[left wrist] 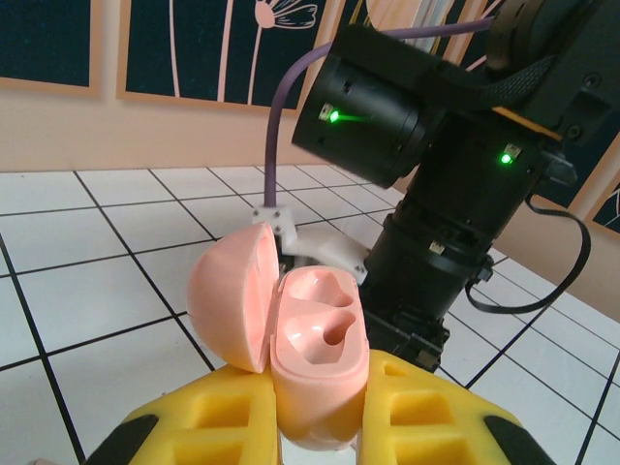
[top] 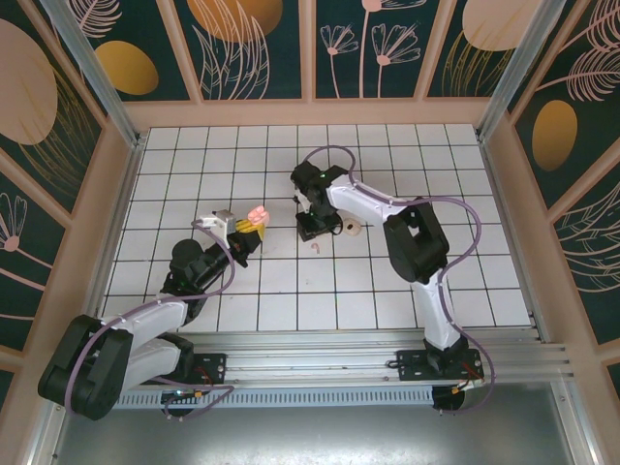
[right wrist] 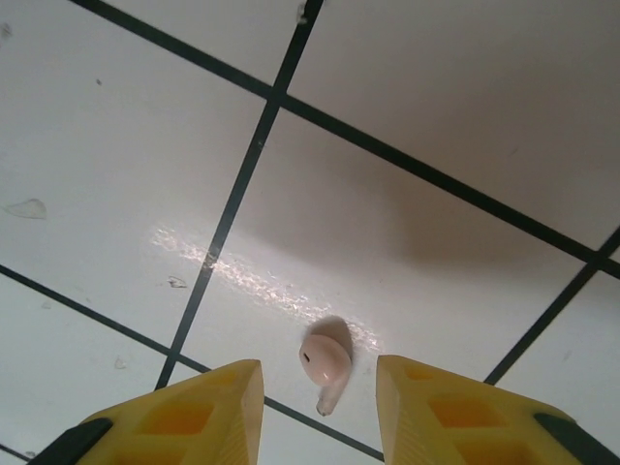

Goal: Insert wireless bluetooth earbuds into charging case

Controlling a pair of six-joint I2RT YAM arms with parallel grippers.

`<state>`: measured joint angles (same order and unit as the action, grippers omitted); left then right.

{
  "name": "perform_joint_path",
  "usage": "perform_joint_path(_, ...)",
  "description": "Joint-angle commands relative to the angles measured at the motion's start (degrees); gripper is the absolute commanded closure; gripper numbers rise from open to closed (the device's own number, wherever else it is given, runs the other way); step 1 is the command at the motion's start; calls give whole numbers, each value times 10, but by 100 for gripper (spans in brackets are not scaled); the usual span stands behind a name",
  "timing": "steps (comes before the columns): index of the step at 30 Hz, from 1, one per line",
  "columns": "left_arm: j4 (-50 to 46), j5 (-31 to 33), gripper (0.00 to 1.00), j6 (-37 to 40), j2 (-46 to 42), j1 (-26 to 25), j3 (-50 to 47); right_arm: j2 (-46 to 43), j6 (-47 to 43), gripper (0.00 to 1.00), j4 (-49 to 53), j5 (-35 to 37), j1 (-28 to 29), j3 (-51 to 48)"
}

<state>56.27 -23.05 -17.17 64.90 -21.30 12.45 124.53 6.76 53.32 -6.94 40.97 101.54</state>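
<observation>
Your right end effector [right wrist: 318, 376] hangs open over one earbud [right wrist: 325, 358]. The earbud lies near the middle of the surface [right wrist: 436, 116], between the yellow fingers [right wrist: 194, 412] and touching neither. Its stem runs along the gap, back toward the wrist, so closing should pinch its narrow width. Bare tile surrounds it. Left of centre, your left end effector [left wrist: 325, 397] grips the charging case [left wrist: 320, 339], its lid [left wrist: 228, 300] open.

White tiled tabletop [top: 465, 194] with dark grid lines, centre frame. Small beige ring [top: 353, 230] just right of centre. Dark floral wall panels [top: 281, 58] along the top.
</observation>
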Motion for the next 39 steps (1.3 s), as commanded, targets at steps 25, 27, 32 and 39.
perform_joint_path(25,-6,3,85,10,-8,4,16,53,6,65,39,26,22,22)
perform_joint_path(27,-8,4,85,11,-10,5,16,53,7,65,42,30,22,21)
perform_joint_path(32,-9,4,85,12,-10,4,15,53,8,69,42,44,22,15)
perform_joint_path(39,-15,4,85,15,-13,4,16,46,13,75,29,51,22,4)
